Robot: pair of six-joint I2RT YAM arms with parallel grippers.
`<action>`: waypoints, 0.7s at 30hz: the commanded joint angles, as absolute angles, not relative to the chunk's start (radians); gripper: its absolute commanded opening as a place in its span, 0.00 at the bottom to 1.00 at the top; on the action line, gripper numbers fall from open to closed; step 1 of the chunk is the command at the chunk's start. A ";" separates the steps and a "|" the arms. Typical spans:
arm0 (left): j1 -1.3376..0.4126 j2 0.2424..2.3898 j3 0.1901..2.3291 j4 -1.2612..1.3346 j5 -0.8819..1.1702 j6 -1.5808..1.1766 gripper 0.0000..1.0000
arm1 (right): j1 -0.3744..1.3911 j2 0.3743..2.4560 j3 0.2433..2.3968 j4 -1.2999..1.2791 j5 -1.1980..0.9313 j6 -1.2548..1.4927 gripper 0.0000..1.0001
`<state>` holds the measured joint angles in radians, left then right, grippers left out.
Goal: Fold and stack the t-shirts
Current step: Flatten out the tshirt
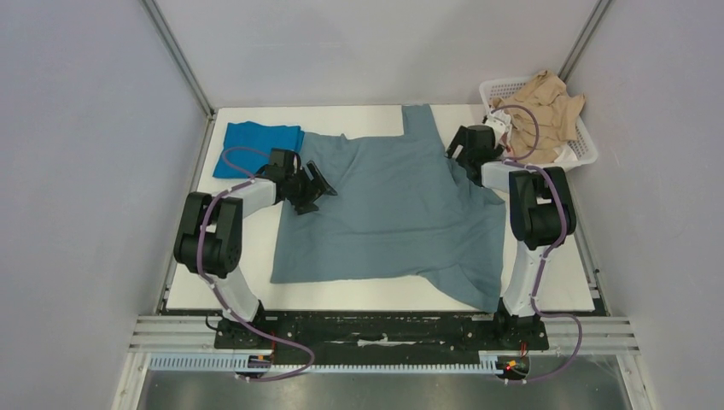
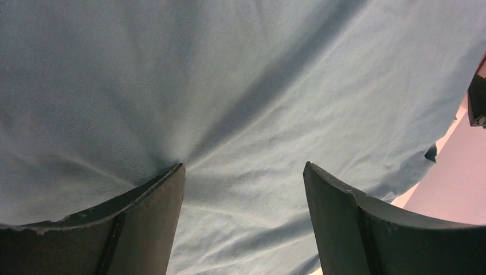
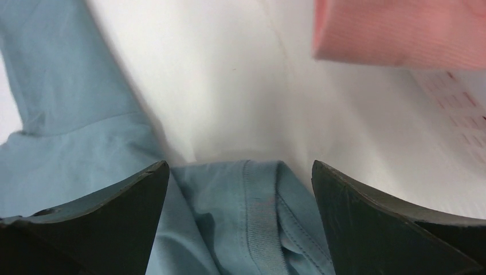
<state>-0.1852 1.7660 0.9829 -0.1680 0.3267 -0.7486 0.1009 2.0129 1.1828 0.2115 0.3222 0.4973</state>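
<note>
At the far left corner of the table (image 1: pixel 341 295), the cobalt blue t-shirt (image 1: pixel 256 145) is seen folded into a compact rectangle. It is judged to be parked there as the base of the stack, so that the middle is free for folding.

Just to its right, the left pincer (image 1: pixel 314 188) is held low over the left side of the grey-blue t-shirt (image 1: pixel 393 213). In the left wrist view its jaws are spread wide and nothing is gripped. Creases are seen radiating from one finger, so the cloth is probably being pressed there.

The grey-blue t-shirt is spread open across the middle of the table, reaching from the far edge almost to the near edge. Its near right corner trails toward the base of the right arm. Whether its left sleeve touches the cobalt blue t-shirt cannot be told.

Over the shirt's far right part, the right pincer (image 1: pixel 468 152) is also held wide, with a bunched, stitched hem lying between its jaws and nothing clamped. This is judged to be a line-up for pinching that edge.

At the far right corner a white basket (image 1: pixel 583 149) holding a tan cloth (image 1: pixel 546 107) is found.

Bare table is seen along the near edge and at the near left corner. The right edge is crowded by the right arm and the basket, so a fold toward the middle is judged to have the most room.
</note>
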 commanded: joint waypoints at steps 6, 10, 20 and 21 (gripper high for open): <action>-0.214 1.755 1.098 -0.266 0.290 -0.710 0.83 | 0.192 1.833 1.216 0.188 0.258 0.191 0.98; -0.250 1.661 1.064 -0.296 0.243 -0.697 0.84 | 0.217 1.709 1.127 0.145 0.252 0.188 0.98; -0.320 1.457 0.769 -0.312 0.171 -0.721 0.84 | 0.386 1.469 0.734 0.029 0.191 0.299 0.98; -0.325 1.458 0.756 -0.307 0.170 -0.721 0.84 | 0.389 1.469 0.711 0.028 0.168 0.314 0.98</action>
<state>-0.3046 1.4780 0.8268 -0.2901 0.2081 -0.7345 0.3473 1.4841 0.8192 0.0978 0.2279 0.2600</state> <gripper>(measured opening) 0.834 0.979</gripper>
